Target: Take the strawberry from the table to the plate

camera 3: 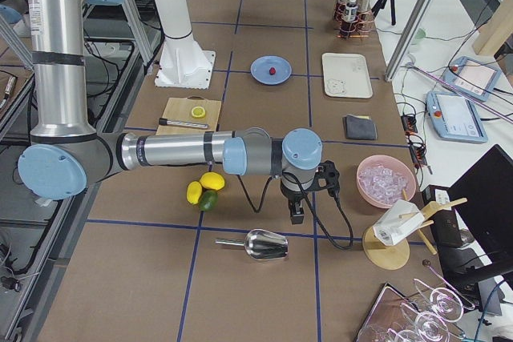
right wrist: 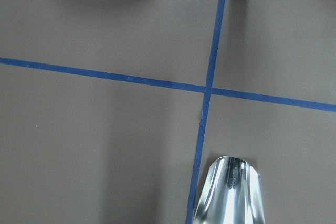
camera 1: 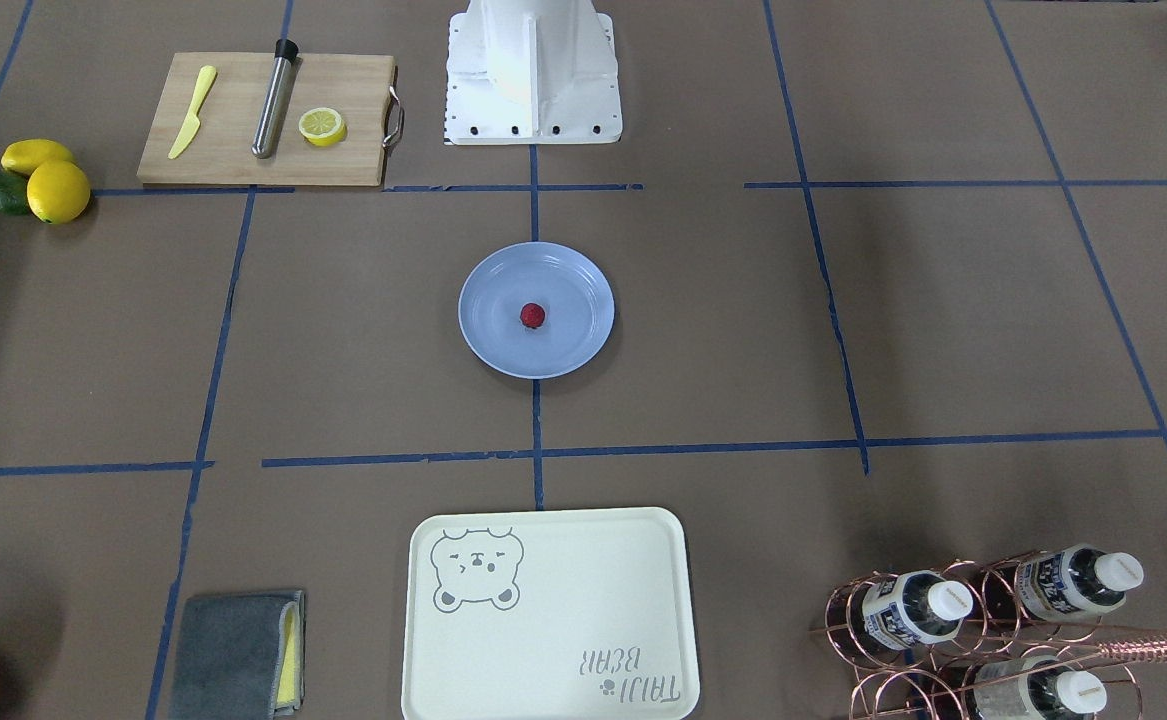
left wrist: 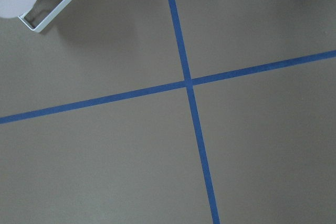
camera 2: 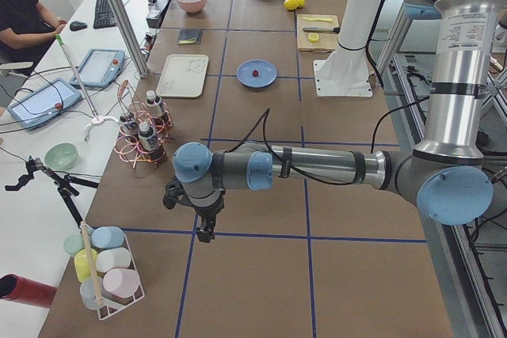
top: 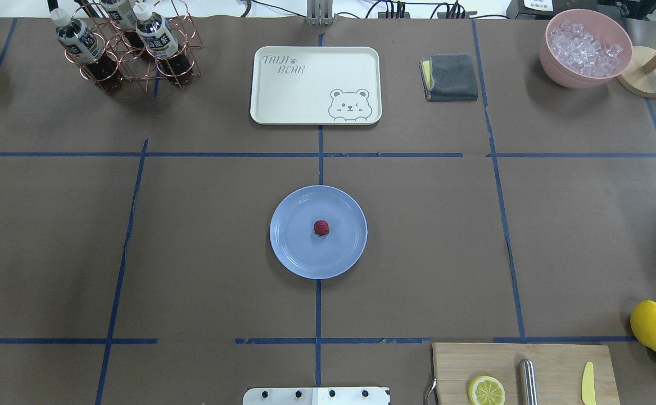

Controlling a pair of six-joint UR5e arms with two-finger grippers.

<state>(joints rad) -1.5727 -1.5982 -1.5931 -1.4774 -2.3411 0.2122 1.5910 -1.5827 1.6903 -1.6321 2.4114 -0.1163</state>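
The small dark-red strawberry (camera 1: 533, 316) (top: 321, 228) lies in the middle of the round light-blue plate (camera 1: 575, 285) (top: 293, 244), which sits at the centre of the brown table (camera 1: 943, 300) (top: 558, 236). Neither arm appears in the overhead or front views. My left gripper (camera 2: 204, 231) hangs fingers-down far off at the table's left end, over a tape crossing. My right gripper (camera 3: 296, 214) hangs at the right end, beside a metal scoop (camera 3: 264, 243) (right wrist: 231, 192). Both show only in the side views, so I cannot tell whether they are open or shut.
A cutting board (top: 558, 360) holds a lemon half (top: 486, 390), a steel rod and a yellow knife, with lemons (top: 652, 325) beside it. The bear tray (top: 315, 84), bottle rack (top: 125, 45), grey cloth (top: 451, 76) and pink ice bowl (top: 586, 48) line the far side. A person (camera 2: 24, 13) sits at a side desk.
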